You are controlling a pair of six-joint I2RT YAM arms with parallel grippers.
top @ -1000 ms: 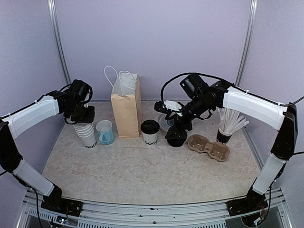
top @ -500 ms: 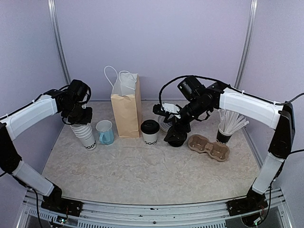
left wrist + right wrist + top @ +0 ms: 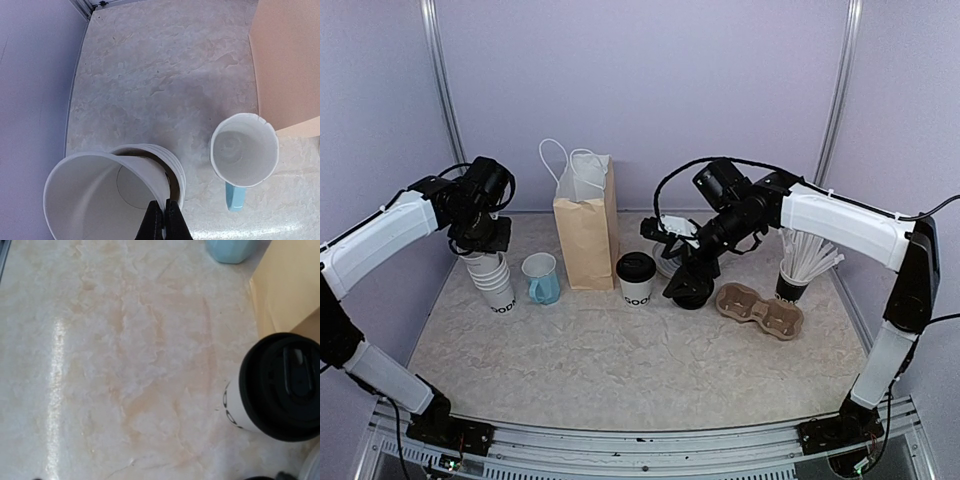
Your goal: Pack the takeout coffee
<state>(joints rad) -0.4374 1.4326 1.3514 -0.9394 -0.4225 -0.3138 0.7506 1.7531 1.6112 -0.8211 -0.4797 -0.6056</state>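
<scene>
Paper bag (image 3: 583,236) just beside takeout coffee (image 3: 636,279); mug (image 3: 542,278), cup stack (image 3: 498,286) beyond.

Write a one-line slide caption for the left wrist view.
Left gripper pinches the rim of the top white cup of the nested stack, beside an empty light-blue mug and paper bag.

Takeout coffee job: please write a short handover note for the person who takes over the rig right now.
Left end effector: shut on the rim of the top cup of the cup stack.
Right end effector: open, empty, beside the takeout coffee.
Coffee: upright on the table beside the paper bag.
Done: lid is on.
To do: grasp the coffee, probably put it in the bag.
</scene>
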